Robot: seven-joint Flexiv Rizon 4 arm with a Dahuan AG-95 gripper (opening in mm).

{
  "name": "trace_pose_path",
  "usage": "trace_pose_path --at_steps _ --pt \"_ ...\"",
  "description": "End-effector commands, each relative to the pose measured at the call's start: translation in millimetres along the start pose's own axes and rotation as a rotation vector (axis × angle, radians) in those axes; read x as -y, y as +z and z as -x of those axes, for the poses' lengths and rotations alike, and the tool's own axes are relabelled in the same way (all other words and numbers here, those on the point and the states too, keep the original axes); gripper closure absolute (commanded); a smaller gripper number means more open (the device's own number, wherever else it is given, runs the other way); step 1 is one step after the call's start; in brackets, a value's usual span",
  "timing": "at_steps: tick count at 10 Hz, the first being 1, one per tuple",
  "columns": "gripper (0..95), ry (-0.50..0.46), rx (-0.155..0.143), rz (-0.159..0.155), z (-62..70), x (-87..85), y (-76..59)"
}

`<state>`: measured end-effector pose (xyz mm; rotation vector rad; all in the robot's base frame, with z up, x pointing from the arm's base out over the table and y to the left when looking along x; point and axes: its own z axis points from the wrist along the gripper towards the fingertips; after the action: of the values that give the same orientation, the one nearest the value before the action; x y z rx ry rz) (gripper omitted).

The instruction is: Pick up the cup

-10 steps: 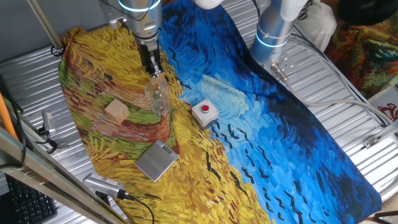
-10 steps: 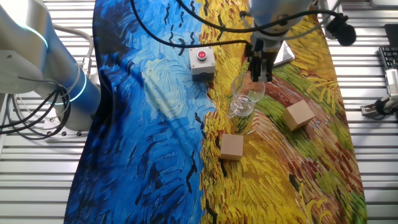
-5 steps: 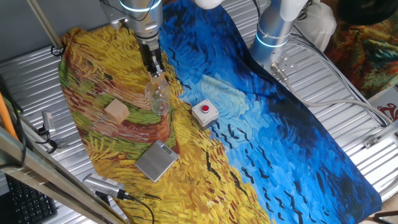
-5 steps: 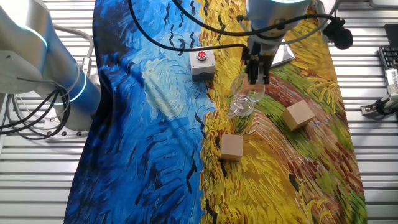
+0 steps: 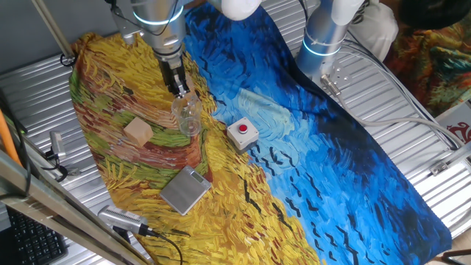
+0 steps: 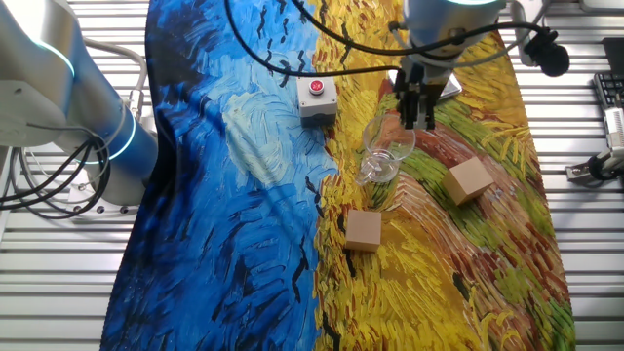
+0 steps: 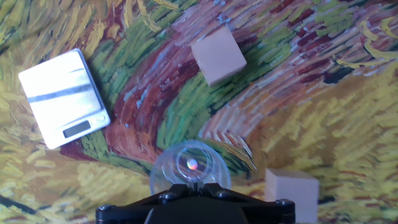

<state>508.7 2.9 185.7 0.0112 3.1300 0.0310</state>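
Observation:
The cup [image 5: 188, 116] is small and transparent and stands on the yellow part of the painted cloth. It also shows in the other fixed view [image 6: 382, 161], and from above in the hand view [image 7: 191, 163]. My gripper [image 5: 180, 90] hovers above the cup, seen too in the other fixed view [image 6: 419, 122]. In the hand view my gripper [image 7: 195, 184] has its jaws pressed together to a thin slit over the cup's near wall. The cup's base rests on the cloth.
A tan wooden cube [image 5: 137, 131] lies left of the cup, and a second cube [image 6: 364, 230] shows in the other fixed view. A silver scale [image 5: 185, 189] lies nearer the front. A white box with a red button [image 5: 242, 133] sits to the right of the cup.
The wrist and arm above the fingers have shifted sideways a little. The fingertips stay above the cup and the cup has not moved.

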Motion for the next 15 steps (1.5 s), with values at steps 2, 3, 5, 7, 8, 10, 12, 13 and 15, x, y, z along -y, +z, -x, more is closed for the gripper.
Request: trace_pose_path --at_steps 2,3,5,7,8,10,12,13,15 --pt "95.0 -0.002 0.003 0.002 -7.1 2.7 3.9" --pt "95.0 -0.004 -0.005 0.001 -9.3 4.0 6.6" --pt "95.0 -0.008 0.0 0.001 -13.7 6.2 11.1" --pt "95.0 -0.007 -0.004 0.002 -14.3 6.4 13.3" --pt "95.0 -0.005 -0.005 0.0 -12.3 5.3 14.5" --pt "95.0 -0.004 -0.002 0.0 -10.0 3.9 16.1" --pt "95.0 -0.004 -0.006 -0.001 -9.8 3.8 16.2" --pt "95.0 -0.005 -0.006 -0.004 -9.7 3.7 16.3" --pt "95.0 -0.008 -0.005 -0.002 -9.7 3.7 16.3"
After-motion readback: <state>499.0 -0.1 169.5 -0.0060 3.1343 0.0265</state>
